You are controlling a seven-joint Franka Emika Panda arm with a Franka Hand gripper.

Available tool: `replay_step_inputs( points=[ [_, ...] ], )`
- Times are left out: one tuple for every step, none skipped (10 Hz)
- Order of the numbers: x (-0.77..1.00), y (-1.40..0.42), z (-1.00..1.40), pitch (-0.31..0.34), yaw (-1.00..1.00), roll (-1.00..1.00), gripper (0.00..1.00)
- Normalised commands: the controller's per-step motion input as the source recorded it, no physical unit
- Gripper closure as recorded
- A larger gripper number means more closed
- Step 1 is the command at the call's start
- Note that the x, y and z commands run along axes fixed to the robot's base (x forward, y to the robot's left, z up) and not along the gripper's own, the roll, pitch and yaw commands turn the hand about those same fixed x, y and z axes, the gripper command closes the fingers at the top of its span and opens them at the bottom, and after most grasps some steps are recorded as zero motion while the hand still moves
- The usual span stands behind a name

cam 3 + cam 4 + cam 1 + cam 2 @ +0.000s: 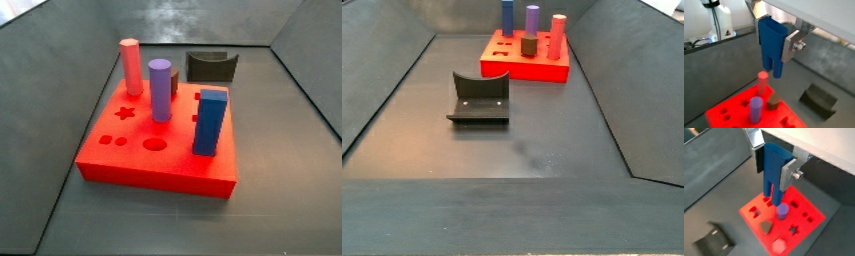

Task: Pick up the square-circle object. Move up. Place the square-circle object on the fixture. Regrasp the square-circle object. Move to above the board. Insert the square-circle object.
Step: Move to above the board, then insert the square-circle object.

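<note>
My gripper [773, 40] is shut on nothing, its two blue fingers hanging down. In both wrist views the blue fingers sit closed together on silver brackets, high above the red board [815, 214]. The board also shows in both side views [160, 172] [543, 70], where the gripper is out of view. The black fixture [480, 97] with its curved notch stands bare on the floor apart from the board, and it also shows in a wrist view [821, 100].
On the board stand a purple cylinder [159, 90], a pink-red peg [131, 67], a small dark piece [773, 102] and a solid dark-blue block [210, 122]. Star, circle and small paired holes [114, 140] lie open. Grey walls enclose the floor.
</note>
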Motion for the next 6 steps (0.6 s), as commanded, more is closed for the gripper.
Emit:
replay_step_inputs(
  points=[
    [-0.19,-0.12,0.0,-0.077,-0.08,-0.83,1.0],
    [-0.1,-0.06,0.0,-0.042,-0.04,-0.52,1.0],
    [-0.06,-0.03,0.0,-0.029,-0.02,-0.32,1.0],
    [-0.03,-0.01,0.0,-0.02,-0.02,-0.21,1.0],
    [0.0,0.0,-0.03,0.003,0.0,0.0,1.0],
    [-0.04,0.0,0.0,0.0,0.02,0.0,1.0]
  ],
)
